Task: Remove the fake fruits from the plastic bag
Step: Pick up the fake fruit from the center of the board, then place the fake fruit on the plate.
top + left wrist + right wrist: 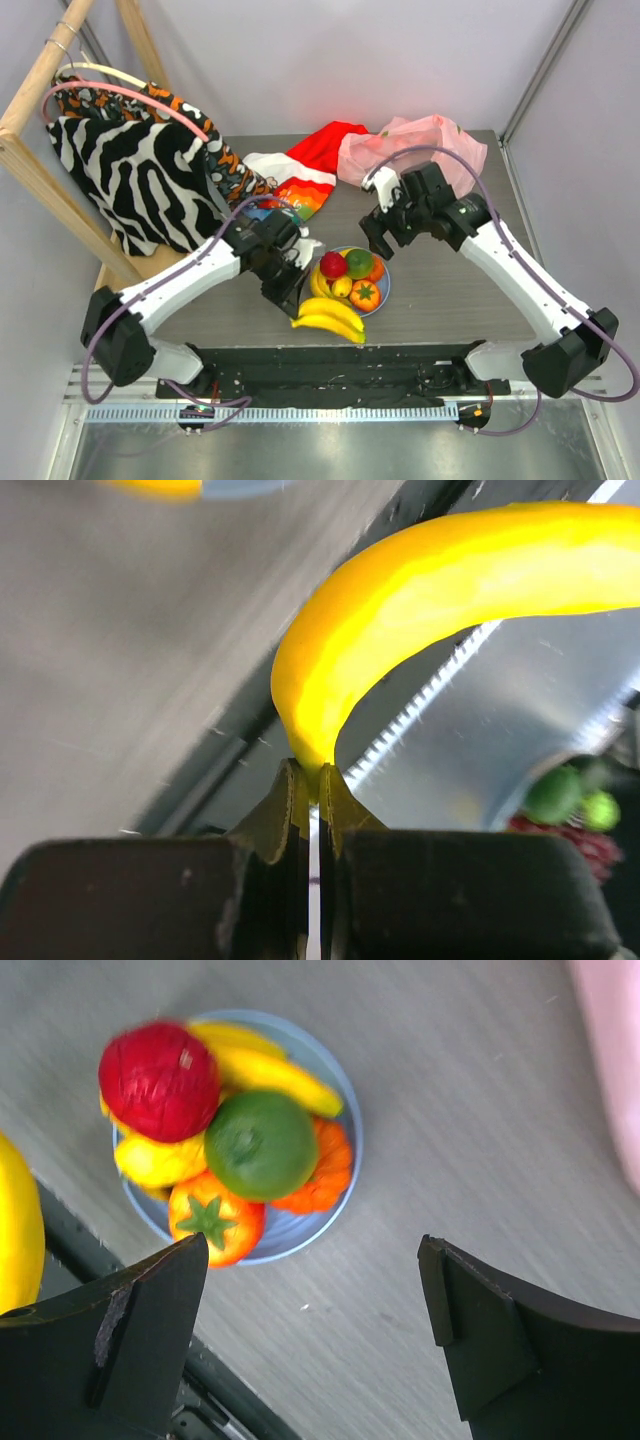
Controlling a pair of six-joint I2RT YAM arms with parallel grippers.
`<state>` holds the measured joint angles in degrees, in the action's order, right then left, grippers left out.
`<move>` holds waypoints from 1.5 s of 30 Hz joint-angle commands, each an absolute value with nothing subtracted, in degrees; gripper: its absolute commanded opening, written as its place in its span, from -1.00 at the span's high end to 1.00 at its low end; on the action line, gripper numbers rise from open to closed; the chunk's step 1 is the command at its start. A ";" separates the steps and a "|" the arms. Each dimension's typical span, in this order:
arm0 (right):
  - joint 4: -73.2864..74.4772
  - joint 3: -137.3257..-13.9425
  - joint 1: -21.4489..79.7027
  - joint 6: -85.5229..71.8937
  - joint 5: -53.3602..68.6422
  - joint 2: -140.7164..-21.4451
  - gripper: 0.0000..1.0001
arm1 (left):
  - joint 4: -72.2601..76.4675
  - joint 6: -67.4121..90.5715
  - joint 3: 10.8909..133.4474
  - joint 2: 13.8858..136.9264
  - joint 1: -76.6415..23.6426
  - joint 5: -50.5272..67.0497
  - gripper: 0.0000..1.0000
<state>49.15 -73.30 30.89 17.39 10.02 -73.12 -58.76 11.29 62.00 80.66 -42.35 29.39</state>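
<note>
Yellow banana bunch (430,610) is pinched only at one banana's free tip by the closed left fingers (285,815), centre-low beside the plate (352,1135); slippage is risked. Right fingers (150,1330) are held open. Plastic bag (415,145) is seen upper right.

1. A grey wood-grain table (450,300) fills the middle of the scene, evenly lit.
2. Plain pale walls (300,60) close in the far side and both flanks.
3. A light wooden rack (45,68) stands at the far left, with a zebra-print cloth (130,185) hanging from it.
4. A slim metal post (545,65) rises at the far right.
5. A white slotted rail (320,413) runs along the near edge, with a brushed metal surface (320,455) nearer still.
</note>
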 commanded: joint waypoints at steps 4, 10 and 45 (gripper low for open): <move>51.58 -87.79 23.66 11.79 8.16 -78.04 -0.86 | -58.91 -6.14 71.54 71.38 -42.45 19.52 1.00; 61.25 -103.43 17.31 11.94 33.54 -84.20 -0.60 | -61.50 -32.83 83.64 74.95 -43.59 18.64 1.00; 50.27 -81.12 22.32 -8.79 47.55 -83.58 -0.49 | -49.92 -65.65 91.93 85.51 -48.43 17.31 1.00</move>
<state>52.07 -80.99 21.43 -6.59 50.78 -83.05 -50.94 -64.45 89.25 84.84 -47.72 16.88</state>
